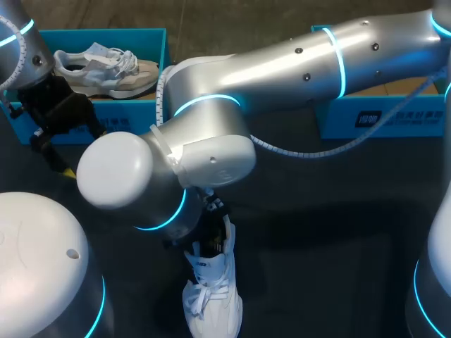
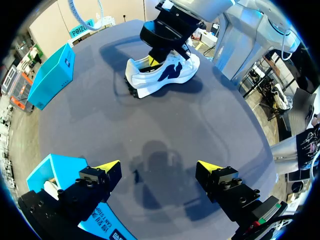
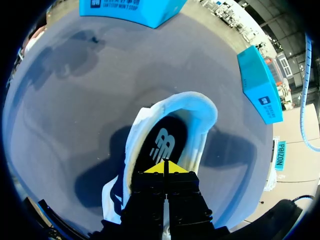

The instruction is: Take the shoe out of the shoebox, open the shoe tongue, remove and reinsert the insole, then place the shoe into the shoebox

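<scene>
The left arm [image 1: 21, 49] comes in at about 10 o'clock over the dark grey table [image 1: 317, 232]. I see the left gripper [image 2: 159, 170] wide open. Its two yellow-tipped fingers [image 2: 107, 167] stand far apart and nothing is between them. It hangs above the table, just beside the open turquoise cardboard shoebox [image 1: 123, 111], which sits at about 11 o'clock. Inside this shoebox lies a grey and beige sneaker [image 1: 106, 67].

At about 6 o'clock, close to the near edge, the white lace-up sneaker [image 1: 211, 296] with a dark blue side mark stands upright on the table. It is outside of any box and well apart from the shoebox. Its toe points toward the near edge.

The right arm [image 1: 303, 63] enters at about 2 o'clock, reaches past the middle and goes down to this white sneaker. The right gripper [image 3: 164, 169] has its fingers pressed together, tip against tip. The tips are inside the shoe opening, at the black insole [image 3: 162, 142]. I cannot tell whether an edge of the insole is pinched between them.

At 2 o'clock a second turquoise cardboard box [image 1: 380, 120] stands on the table, partly hidden behind the right arm.
</scene>
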You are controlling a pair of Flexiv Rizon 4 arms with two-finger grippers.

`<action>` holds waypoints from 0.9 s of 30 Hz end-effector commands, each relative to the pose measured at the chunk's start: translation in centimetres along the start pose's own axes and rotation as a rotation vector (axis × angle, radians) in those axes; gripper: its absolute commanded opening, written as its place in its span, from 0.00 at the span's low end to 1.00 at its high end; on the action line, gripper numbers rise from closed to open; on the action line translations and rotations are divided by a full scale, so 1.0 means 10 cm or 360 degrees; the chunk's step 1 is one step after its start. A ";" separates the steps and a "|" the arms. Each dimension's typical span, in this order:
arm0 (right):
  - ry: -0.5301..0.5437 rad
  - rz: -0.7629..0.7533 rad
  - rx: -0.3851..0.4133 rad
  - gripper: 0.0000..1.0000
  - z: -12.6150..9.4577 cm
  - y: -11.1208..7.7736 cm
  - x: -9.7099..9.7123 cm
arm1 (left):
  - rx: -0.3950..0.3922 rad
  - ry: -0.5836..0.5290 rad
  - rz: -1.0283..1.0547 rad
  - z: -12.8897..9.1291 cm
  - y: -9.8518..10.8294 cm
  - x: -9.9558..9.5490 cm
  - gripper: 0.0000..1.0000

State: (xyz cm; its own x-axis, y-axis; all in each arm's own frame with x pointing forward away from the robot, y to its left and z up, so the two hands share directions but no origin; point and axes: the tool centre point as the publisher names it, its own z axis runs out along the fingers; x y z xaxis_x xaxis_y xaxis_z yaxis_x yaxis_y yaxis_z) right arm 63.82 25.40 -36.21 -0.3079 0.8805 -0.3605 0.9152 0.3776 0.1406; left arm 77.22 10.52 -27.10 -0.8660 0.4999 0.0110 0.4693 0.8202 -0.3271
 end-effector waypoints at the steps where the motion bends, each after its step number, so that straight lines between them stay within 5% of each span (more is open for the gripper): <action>1: 0.0008 0.0842 0.0014 0.00 0.02 -0.06 0.04 | -0.0004 0.0000 0.0000 0.00 0.00 0.01 1.00; 27: 0.0085 0.1123 0.0200 0.00 0.11 -0.11 -0.02 | -0.0004 0.0000 0.0000 0.00 0.00 0.01 1.00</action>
State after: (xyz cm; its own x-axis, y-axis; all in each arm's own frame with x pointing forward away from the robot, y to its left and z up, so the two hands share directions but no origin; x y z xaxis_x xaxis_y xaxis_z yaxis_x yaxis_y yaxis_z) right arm 63.76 24.30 -37.24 -0.2332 0.9370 -0.2600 0.9628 0.2600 0.0734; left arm 77.22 10.52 -27.10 -0.8659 0.5001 0.0110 0.4695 0.8202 -0.3270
